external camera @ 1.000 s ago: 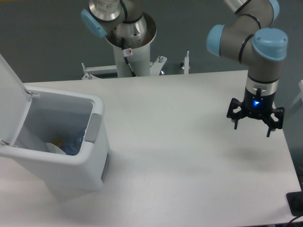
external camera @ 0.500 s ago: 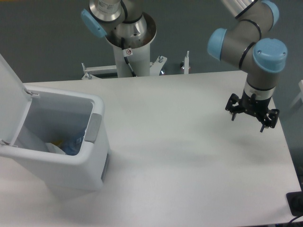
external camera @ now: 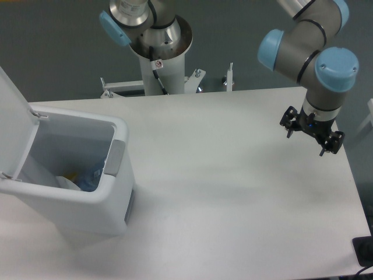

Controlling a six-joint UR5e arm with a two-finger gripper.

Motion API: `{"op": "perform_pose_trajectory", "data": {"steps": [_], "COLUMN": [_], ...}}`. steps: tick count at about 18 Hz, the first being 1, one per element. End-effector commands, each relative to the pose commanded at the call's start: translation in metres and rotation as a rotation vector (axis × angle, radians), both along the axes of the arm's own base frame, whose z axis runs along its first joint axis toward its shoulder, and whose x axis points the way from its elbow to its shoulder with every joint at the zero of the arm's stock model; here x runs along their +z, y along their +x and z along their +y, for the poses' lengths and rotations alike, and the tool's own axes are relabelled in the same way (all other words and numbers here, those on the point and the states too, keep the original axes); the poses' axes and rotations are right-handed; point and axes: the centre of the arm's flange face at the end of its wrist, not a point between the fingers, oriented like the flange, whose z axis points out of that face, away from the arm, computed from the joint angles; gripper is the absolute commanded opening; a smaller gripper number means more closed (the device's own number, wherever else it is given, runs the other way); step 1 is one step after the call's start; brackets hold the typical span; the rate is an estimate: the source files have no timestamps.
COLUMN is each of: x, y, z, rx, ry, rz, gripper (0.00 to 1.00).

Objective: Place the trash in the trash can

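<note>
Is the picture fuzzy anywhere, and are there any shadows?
In the camera view, the gripper looks a bit soft and its dark jaws are hard to make out; the trash can casts a faint shadow on the table; the light is even, with no strong glare.

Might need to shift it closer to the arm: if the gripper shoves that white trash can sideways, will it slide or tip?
The trash can looks like thin plastic holding little, so probably light and likely to slide. Its open lid stands tall, so a high push might tip it. The gripper hangs far away, holding nothing.
</note>
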Motion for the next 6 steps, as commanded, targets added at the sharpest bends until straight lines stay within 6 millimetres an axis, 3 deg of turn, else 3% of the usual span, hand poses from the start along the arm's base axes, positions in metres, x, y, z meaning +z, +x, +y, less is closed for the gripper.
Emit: {"op": "perform_pose_trajectory", "data": {"steps": [6], "x": [-0.0024], "y": [0.0015], "z": [0.0005], "rx": [0.005], "ry": [0.000], "rz": [-0.001], "gripper": [1.00]}}
